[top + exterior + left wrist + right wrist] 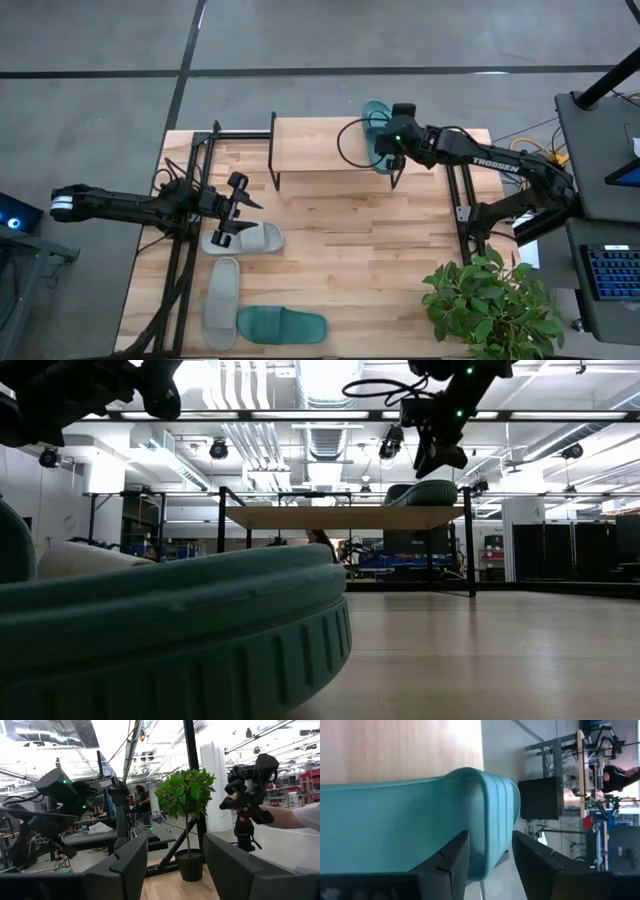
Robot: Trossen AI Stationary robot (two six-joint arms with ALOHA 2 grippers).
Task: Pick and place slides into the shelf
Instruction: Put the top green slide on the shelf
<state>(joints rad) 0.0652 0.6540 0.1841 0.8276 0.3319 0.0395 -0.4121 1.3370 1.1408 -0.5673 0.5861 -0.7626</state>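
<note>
R gripper (383, 150) at the shelf's (310, 145) right end with a teal slide (377, 135); L gripper (238, 208) over a grey slide (245, 238).
Hidden/unclear: in high view the R arm covers part of the teal slide on the shelf, its ends and left side show; R wrist view has the fingers (451, 857) astride the slide's ribbed edge, still parted, can't tell if they press it. L fingers stand apart, holding nothing; wrist view sees the plant, a bit of table, the R arm and room past them. Surface: light wood table (330, 260), w/ a 2nd grey slide (221, 303) and 2nd teal slide (283, 324) near the front-left; potted plant (490, 305) front-right. Low view is blocked at lower left by that near teal slide, but shows the shelf top raised on black legs. Lab room behind: a person far off.
</note>
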